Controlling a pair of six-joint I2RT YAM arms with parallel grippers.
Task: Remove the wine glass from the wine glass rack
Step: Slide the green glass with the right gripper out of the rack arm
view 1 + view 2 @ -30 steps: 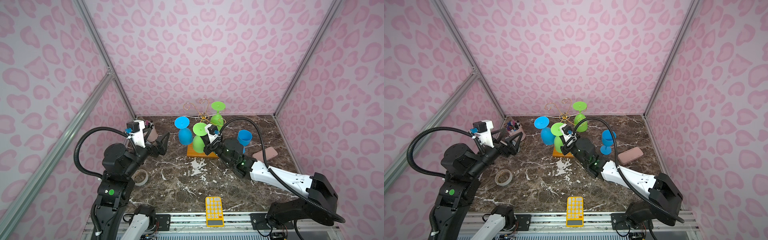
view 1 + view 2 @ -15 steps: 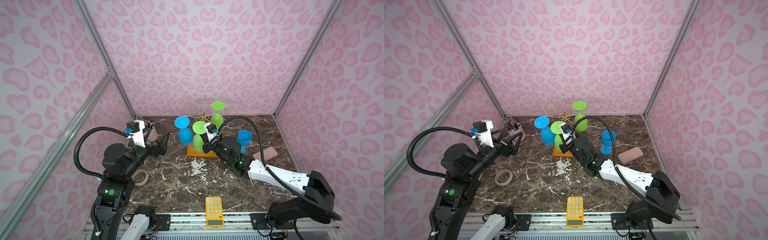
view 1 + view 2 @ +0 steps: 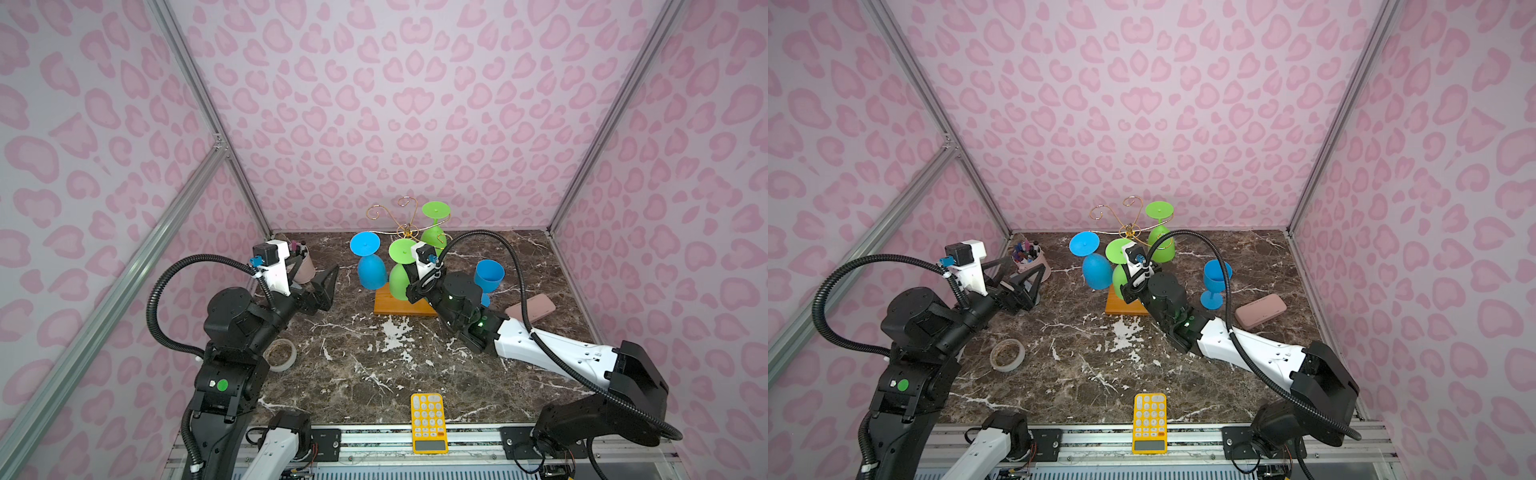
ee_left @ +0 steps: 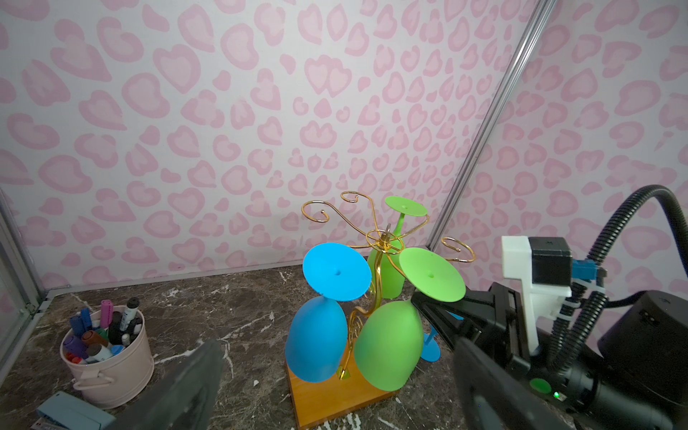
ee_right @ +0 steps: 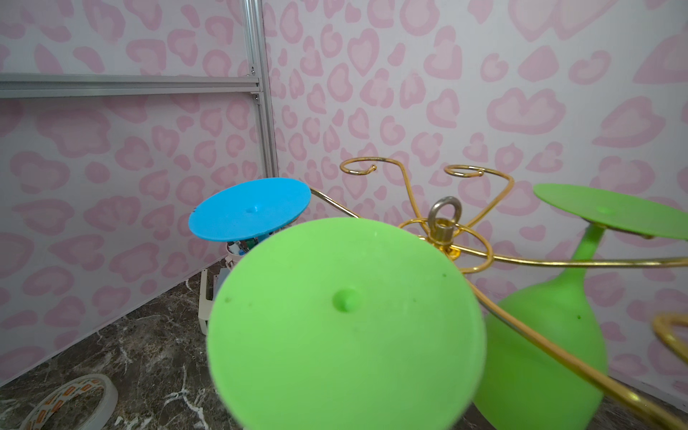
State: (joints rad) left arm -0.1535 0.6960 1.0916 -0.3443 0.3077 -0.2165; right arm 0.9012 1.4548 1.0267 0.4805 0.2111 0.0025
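Dark marble tabletop (image 3: pixel 374 365), white veining. Pink heart-blotch walls (image 3: pixel 415 104) on three sides, aluminium posts at the corners. Marker bucket (image 4: pixel 111 368) in the back left corner, tape roll (image 3: pixel 280 353) near the left edge, yellow calculator (image 3: pixel 428 419) at the middle of the front edge.

Wine glass rack (image 3: pixel 390 306) stands near the middle of the back edge: thin gold wire, curled arms fanning out from a hub, orange-brown wooden base. Stem upright; the base's long side runs along the back edge.

Three glasses hang on it foot up, rim down, each tilted: blue wine glass (image 3: pixel 371 272) on the left, front green wine glass (image 4: pixel 387 346), rear green wine glass (image 4: pixel 391 275). An upright blue glass (image 3: pixel 489 274) stands on the tabletop to the rack's right.

Right gripper (image 4: pixel 419 299): jaws closed at the front green wine glass's stem, just under its foot. Left gripper (image 3: pixel 1025 266): jaws spread wide, holding nothing, above the tabletop left of the rack, by the bucket.
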